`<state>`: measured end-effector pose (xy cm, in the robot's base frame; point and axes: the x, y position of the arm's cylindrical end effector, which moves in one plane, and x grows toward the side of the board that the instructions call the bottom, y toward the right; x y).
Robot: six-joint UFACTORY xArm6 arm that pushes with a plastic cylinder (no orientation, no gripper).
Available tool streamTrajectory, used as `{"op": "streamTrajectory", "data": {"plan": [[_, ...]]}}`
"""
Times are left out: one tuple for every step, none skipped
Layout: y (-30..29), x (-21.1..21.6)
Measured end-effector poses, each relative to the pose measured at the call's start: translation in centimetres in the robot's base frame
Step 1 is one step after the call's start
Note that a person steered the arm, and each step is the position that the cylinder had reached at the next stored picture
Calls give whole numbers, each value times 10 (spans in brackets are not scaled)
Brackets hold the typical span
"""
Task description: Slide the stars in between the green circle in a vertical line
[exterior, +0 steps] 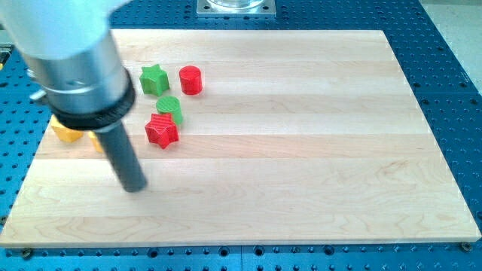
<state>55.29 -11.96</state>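
Viewed a pale wooden desk (301,150) carrying a small cluster of blocks in the view's upper left. Found the green star (154,79) uppermost, with a red cylinder (190,79) just beside it towards the view's right. Found the green circle (170,108) below and slightly right of the green star, close to it but seemingly apart. Found the red star (161,130) directly below the circle, apparently touching its lower edge. Noted a yellow block (66,133) near the desk's left edge, largely hidden behind the rod's housing. Carried no hand at all, only a straight dark rod, so had nothing to open, close or grip with. Set my tip (134,187) on bare wood, below and left of the red star, well apart from every block. Judged the stars light, rigid and easily slid on smooth wood, yet prone to spinning when pushed off centre or on a single point. Judged a push best placed in a notch or flat between two points, in line with the block's middle. Judged the red star's contact with the circle liable to drag the circle along.
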Motion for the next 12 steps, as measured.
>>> {"op": "streamTrajectory", "data": {"plan": [[61, 0], [89, -11], [102, -18], [100, -46], [78, -59], [72, -91], [41, -105], [8, -91], [-15, -81], [27, -54], [71, -105], [52, -140]]}}
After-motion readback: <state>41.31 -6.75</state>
